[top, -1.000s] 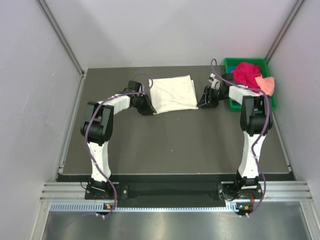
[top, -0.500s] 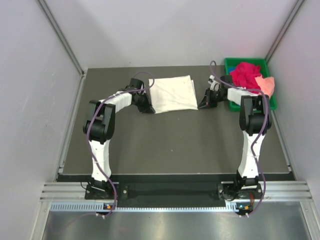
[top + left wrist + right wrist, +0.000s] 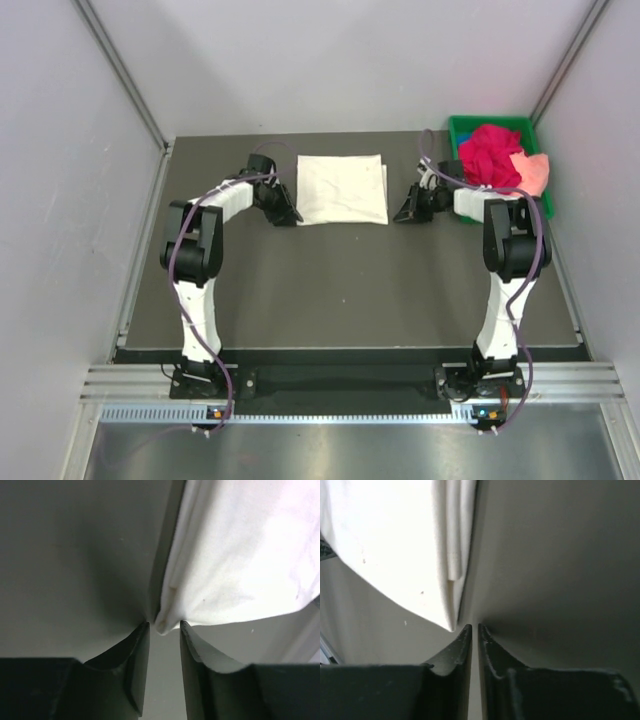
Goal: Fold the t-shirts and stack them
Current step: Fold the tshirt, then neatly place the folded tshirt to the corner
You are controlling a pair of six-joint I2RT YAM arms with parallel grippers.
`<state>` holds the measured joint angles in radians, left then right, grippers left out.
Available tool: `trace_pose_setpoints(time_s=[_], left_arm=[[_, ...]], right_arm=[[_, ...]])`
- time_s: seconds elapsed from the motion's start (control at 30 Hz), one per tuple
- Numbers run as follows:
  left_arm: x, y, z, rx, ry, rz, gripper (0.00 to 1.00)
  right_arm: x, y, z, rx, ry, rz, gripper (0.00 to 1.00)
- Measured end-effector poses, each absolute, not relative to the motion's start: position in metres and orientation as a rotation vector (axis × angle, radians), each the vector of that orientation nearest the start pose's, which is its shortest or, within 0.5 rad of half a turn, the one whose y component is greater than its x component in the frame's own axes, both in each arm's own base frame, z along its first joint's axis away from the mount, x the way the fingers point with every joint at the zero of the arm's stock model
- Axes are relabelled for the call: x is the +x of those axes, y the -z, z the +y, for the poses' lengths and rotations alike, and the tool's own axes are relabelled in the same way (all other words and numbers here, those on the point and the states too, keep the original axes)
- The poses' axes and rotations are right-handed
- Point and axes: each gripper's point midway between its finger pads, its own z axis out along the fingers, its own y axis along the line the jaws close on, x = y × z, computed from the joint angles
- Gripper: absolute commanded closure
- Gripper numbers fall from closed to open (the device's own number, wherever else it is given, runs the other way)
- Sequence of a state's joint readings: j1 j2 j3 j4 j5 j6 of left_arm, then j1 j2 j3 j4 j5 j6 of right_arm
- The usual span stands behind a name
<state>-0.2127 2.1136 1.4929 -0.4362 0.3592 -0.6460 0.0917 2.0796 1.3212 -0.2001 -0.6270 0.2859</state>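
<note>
The cream-white t-shirt (image 3: 342, 188) lies folded in a flat rectangle at the back middle of the table. My left gripper (image 3: 287, 217) is at its near left corner. In the left wrist view that gripper (image 3: 164, 624) is open, with the shirt's corner (image 3: 235, 560) just off its tips. My right gripper (image 3: 403, 213) is low beside the shirt's near right corner. In the right wrist view it (image 3: 475, 626) is shut and empty, with the shirt (image 3: 395, 545) just ahead to the left. The magenta-red t-shirt (image 3: 492, 152) and the peach-pink t-shirt (image 3: 532, 170) lie crumpled in the green tray (image 3: 456, 128).
The green tray stands at the back right corner, right behind my right arm. Grey walls close in the table on the left, back and right. The dark table (image 3: 340, 290) stretches from the shirt to the arm bases.
The white shirt's left edge was lifted and skewed; it now lies flat and square. My left gripper has let go and moved slightly left. My right gripper shifted slightly.
</note>
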Motion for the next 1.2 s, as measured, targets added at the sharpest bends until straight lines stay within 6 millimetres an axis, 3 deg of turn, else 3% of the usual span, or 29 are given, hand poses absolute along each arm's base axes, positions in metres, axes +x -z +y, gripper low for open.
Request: trace_pose_setpoints(time_s=[0.13, 0.17, 0.23, 0.33, 0.37, 0.5, 0.53, 0.63, 0.73, 0.93, 1.2], left_arm=[[0.449, -0.034, -0.17, -0.449, 0.687, 2.692, 0.56], [0.451, -0.035, -0.165, -0.443, 0.677, 2.687, 0.55], [0.458, -0.039, -0.156, -0.429, 0.67, 2.669, 0.55], [0.479, -0.053, -0.145, -0.396, 0.687, 2.612, 0.56], [0.489, -0.057, -0.143, -0.376, 0.697, 2.582, 0.56], [0.518, -0.061, -0.147, -0.309, 0.759, 2.507, 0.55], [0.522, -0.057, -0.15, -0.296, 0.777, 2.504, 0.55], [0.53, -0.041, -0.16, -0.285, 0.833, 2.511, 0.55], [0.536, -0.043, -0.169, -0.272, 0.904, 2.482, 0.55], [0.542, -0.042, -0.178, -0.275, 0.954, 2.456, 0.56], [0.553, -0.042, -0.184, -0.28, 0.971, 2.416, 0.61]], right_arm=[[0.431, -0.029, 0.16, -0.025, -0.934, 2.52, 0.72], [0.427, -0.03, 0.16, -0.026, -0.931, 2.524, 0.6], [0.421, -0.035, 0.161, -0.031, -0.928, 2.524, 0.55], [0.418, -0.045, 0.161, -0.033, -0.915, 2.51, 0.43], [0.417, -0.048, 0.162, -0.036, -0.913, 2.499, 0.23], [0.399, -0.053, 0.169, -0.029, -0.921, 2.495, 0.12], [0.392, -0.053, 0.172, -0.027, -0.925, 2.499, 0.01], [0.372, -0.054, 0.183, -0.042, -0.931, 2.513, 0.0], [0.361, -0.061, 0.192, -0.062, -0.931, 2.503, 0.0], [0.36, -0.074, 0.204, -0.077, -0.952, 2.464, 0.0], [0.351, -0.078, 0.228, -0.122, -0.981, 2.459, 0.0]])
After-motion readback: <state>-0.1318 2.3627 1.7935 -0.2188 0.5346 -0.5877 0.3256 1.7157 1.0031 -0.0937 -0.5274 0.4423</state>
